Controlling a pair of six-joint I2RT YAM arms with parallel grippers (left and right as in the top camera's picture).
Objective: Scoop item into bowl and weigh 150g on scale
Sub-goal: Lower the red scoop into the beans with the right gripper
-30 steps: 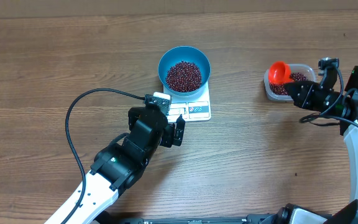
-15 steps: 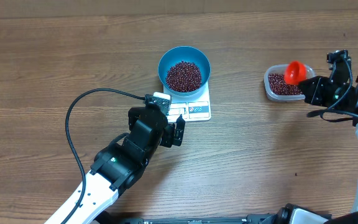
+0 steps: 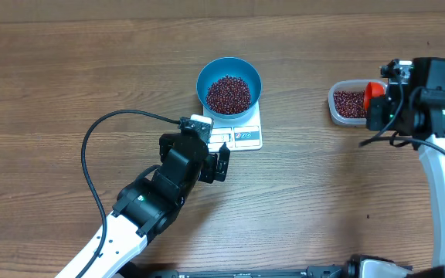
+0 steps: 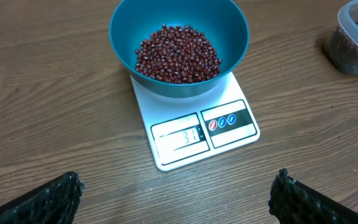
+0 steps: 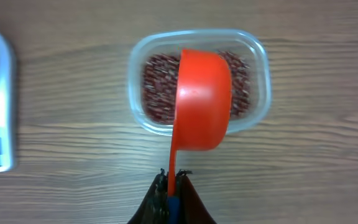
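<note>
Overhead view shows a round, deep, bright blue bowl (image 3: 229, 85) at 12 o'clock from the middle of the brown wooden surface (image 3: 68, 69). It holds a loose heap of small dark red-maroon beans (image 3: 229, 93). The bowl stands on the 12 o'clock part of a small flat white rectangular scale (image 3: 245, 137). In the left wrist view the display window (image 4: 179, 137) and the button panel (image 4: 229, 119) lie uncovered along the 6 o'clock edge of the scale. The digits are too faint to read surely.

At 3 o'clock of the bowl, well apart from it, sits a clear rounded-rectangular plastic tub (image 3: 346, 104) with more of the same beans inside. An orange-red plastic scoop (image 5: 201, 99) hangs over this tub and hides its middle in the right wrist view. Whether the scoop carries beans I cannot tell. The right end effector (image 5: 169, 202) is pressed together and pinches the thin handle of the scoop at its 6 o'clock end.

The left end effector (image 4: 178, 179) is spread wide and holds nothing. It stands near the 7 o'clock corner of the scale, apart from it. A thin black cable (image 3: 86, 150) makes a loop in the air at 9 o'clock of the left arm.
</note>
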